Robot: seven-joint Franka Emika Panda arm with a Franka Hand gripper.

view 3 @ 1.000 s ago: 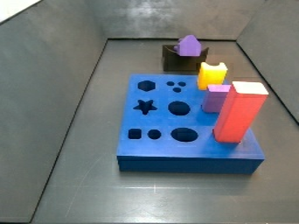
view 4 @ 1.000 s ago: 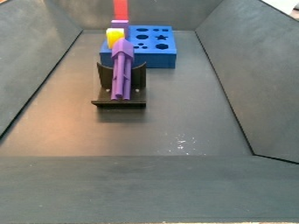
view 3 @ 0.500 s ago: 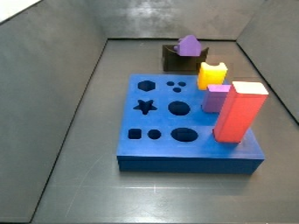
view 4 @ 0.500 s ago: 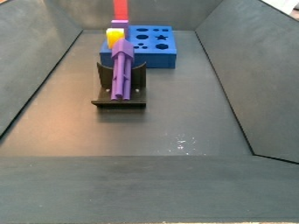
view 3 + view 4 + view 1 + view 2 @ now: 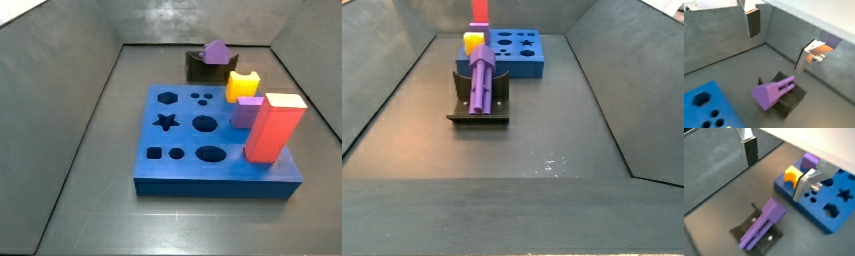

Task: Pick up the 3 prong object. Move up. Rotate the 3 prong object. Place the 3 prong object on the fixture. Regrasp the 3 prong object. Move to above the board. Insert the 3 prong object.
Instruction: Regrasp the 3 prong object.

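Note:
The 3 prong object (image 5: 215, 50) is a purple block with three round prongs lying across the notch of the fixture (image 5: 201, 69), a dark bracket behind the board (image 5: 214, 185). In a side view the object (image 5: 482, 80) rests lengthwise on the fixture (image 5: 476, 113) in front of the blue board (image 5: 523, 68). In both wrist views my gripper (image 5: 779, 40) (image 5: 776, 169) hangs open above the object (image 5: 772, 92) (image 5: 763, 223), well apart from it, with nothing between its fingers (image 5: 753, 22). Neither side view shows the gripper.
A yellow block (image 5: 242, 85), a short lilac block (image 5: 247, 112) and a tall red block (image 5: 274, 128) stand along the board's right side. Grey walls enclose the floor on all sides. A wrist view shows the yellow block (image 5: 793, 175) by the board (image 5: 811, 213).

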